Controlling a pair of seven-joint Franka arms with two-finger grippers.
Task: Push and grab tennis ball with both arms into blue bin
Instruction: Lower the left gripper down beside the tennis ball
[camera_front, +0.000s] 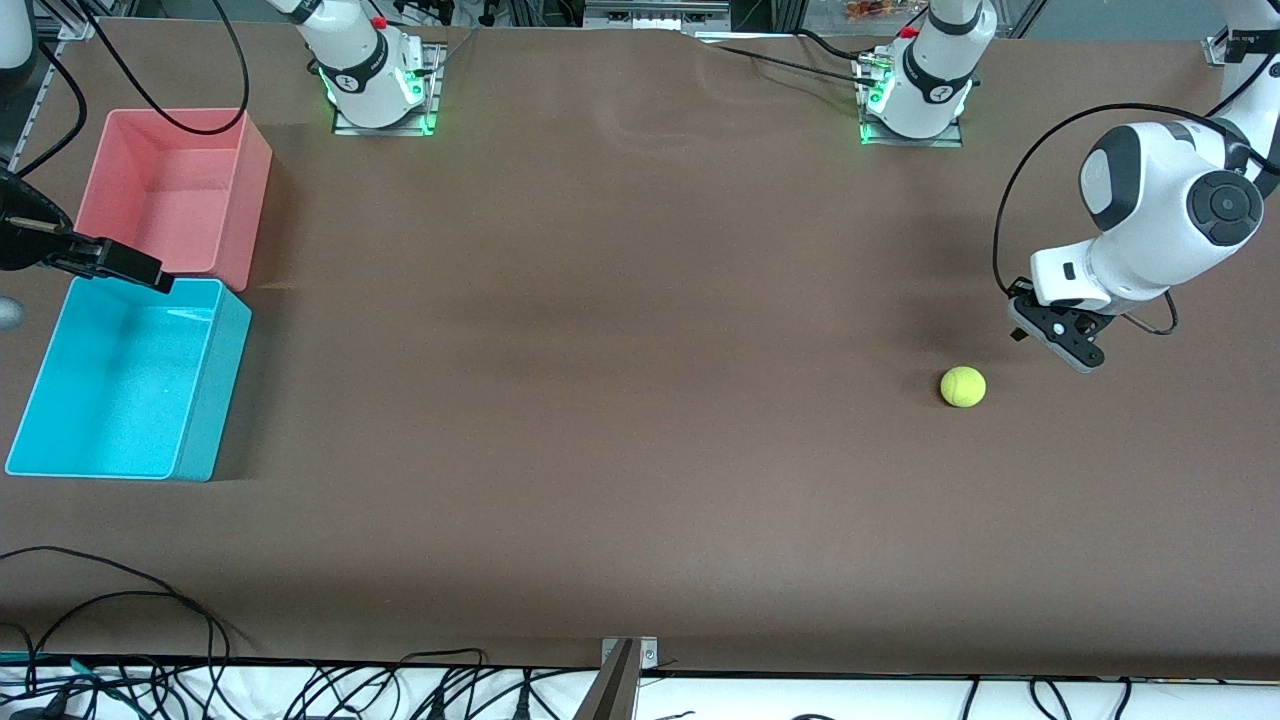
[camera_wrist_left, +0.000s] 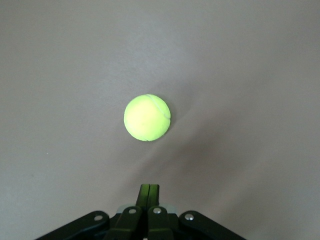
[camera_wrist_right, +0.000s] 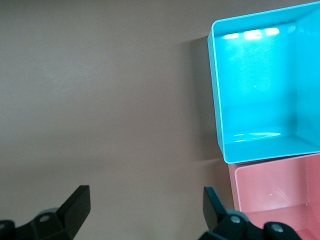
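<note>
Just ahead of my left gripper (camera_front: 1072, 345) sits the ball (camera_front: 963, 387), on the bare table (camera_front: 620, 420). My left fingers (camera_wrist_left: 148, 192) are pressed tight together with nothing between them, like one flat pusher. The ball is close to them but not touching; I can see a strip of table between us. It lies on the side of me that faces the bins.

My right gripper (camera_wrist_right: 145, 205) waits with its fingers wide apart and holds nothing. It hangs by the rim of the blue bin (camera_front: 215, 400), where that bin meets the pink bin (camera_front: 250, 200). Both bins look empty.

The ball is well apart from the blue bin, nearly the whole table away. My left arm is much nearer to the ball, and my right arm is much nearer to the bin.

So I think the left one should go first. It sits on the side of the ball away from the bin, so a push forward should roll the ball toward my right gripper. A ball rolls easily, so an off-center push could send it crooked.
</note>
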